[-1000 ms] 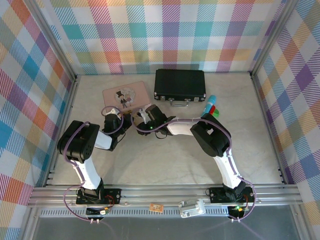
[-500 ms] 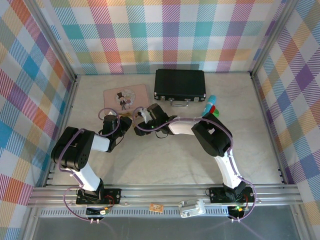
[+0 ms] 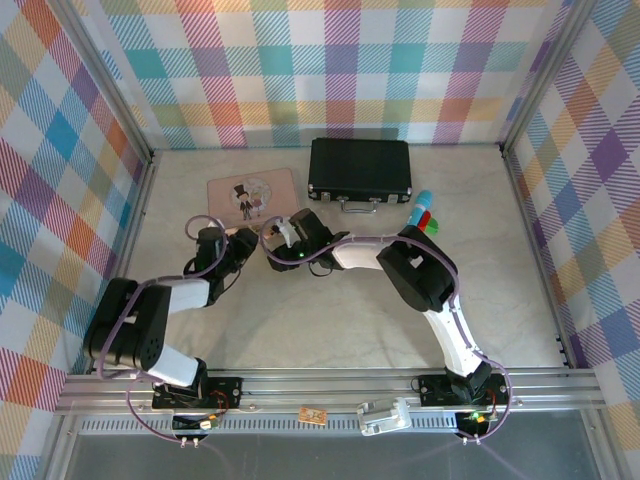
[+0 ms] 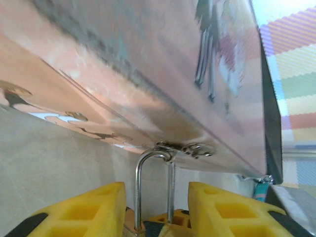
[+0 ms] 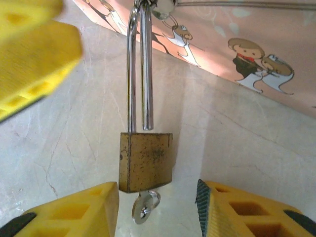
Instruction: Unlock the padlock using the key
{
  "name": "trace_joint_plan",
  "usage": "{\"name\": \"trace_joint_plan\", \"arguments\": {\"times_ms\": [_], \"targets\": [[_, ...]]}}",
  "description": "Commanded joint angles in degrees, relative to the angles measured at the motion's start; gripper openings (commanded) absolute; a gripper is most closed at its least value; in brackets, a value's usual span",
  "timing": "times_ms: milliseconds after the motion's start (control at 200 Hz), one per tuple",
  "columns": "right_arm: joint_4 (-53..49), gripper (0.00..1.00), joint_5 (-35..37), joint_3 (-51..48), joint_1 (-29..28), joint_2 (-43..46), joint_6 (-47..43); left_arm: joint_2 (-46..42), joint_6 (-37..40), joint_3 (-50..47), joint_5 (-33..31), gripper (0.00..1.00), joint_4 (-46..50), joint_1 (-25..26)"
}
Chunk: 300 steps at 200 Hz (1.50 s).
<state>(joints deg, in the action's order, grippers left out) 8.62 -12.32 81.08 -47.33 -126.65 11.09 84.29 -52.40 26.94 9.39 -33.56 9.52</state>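
The padlock [image 5: 146,160] has a spotted brass body and hangs on the pink tin's [image 5: 256,34] hasp by its silver shackle [image 5: 132,74]. One shackle leg ends free just above the body. The key [image 5: 144,208] sticks out of the body's underside. My right gripper [image 5: 157,190] is open, with a yellow finger on either side of the body and key and a clear gap on the right. My left gripper [image 4: 157,193] is open too, its fingers [image 4: 98,205] flanking the shackle [image 4: 138,190] without touching it. From above, both grippers [image 3: 241,243] [image 3: 272,240] meet at the tin's near edge.
A black case [image 3: 360,168] lies behind and right of the pink tin [image 3: 252,192]. Coloured markers [image 3: 423,212] lie to the right of the case's handle. Checkered walls close in the pale table [image 3: 330,320] on three sides.
My left gripper has opened and let go of the padlock, and its arm has moved higher and to the left. The right gripper stays by the padlock.
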Motion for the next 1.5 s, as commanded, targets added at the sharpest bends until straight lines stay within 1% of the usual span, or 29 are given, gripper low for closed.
{"name": "trace_joint_plan", "arguments": {"times_ms": [0,80,125,205,300,405,500,680,890,1115,1185,1405,1495], "targets": [[1.45,0.42,-0.8,1.36,-0.48,-2.28,-1.22,-4.11,3.28,-0.3,0.02,0.4,9.19,-1.4],[1.82,0.31,-0.47,1.7,-0.48,-2.79,-1.32,-6.41,3.95,-0.95,-0.37,0.42,11.33,-2.09],[1.6,0.27,0.33,2.02,-0.44,-2.94,-1.69,-7.39,4.24,-1.42,-0.42,0.44,11.84,-2.49],[1.09,0.22,0.32,2.56,-0.35,-3.07,-3.04,-8.25,5.11,-1.94,0.45,0.44,11.58,-3.08],[1.03,0.14,-1.04,3.1,-0.14,-2.86,-5.34,-7.85,6.98,-1.8,2.35,0.44,10.24,-3.36],[-0.04,0.06,-3.31,4.18,0.3,-2.59,-9.17,-6.51,7.59,-1.97,4.06,0.45,7.4,-3.34],[-1.93,0.0,-6.48,6.25,0.9,-3.02,-10.56,-4.92,7.48,-2.4,4.41,0.45,3.86,-3.28],[-4.01,0.0,-11.35,9.65,1.31,-4.6,-8.27,-1.9,6.98,-2.51,3.1,0.45,-1.43,-3.36],[-6.39,0.0,-12.07,12.35,1.25,-6.28,-6.92,3.31,5.94,-1.53,3.44,0.45,-6.72,-3.29],[-8.15,0.0,-12.58,14.68,1.18,-7.4,-6.87,8.6,3.66,-1.12,3.32,0.43,-13.38,-2.84],[-8.53,0.0,-12.5,15.06,1.2,-7.59,-6.95,9.66,3.02,-0.69,3.27,0.41,-14.77,-2.68],[-8.01,0.0,-12.95,15.23,1.19,-7.64,-6.35,14.65,1.36,1.34,3.6,0.31,-18.27,-1.98],[-7.88,0.0,-13.35,15.42,1.17,-7.8,-6.18,16.58,0.83,1.76,3.8,0.29,-19.57,-1.72]]}}
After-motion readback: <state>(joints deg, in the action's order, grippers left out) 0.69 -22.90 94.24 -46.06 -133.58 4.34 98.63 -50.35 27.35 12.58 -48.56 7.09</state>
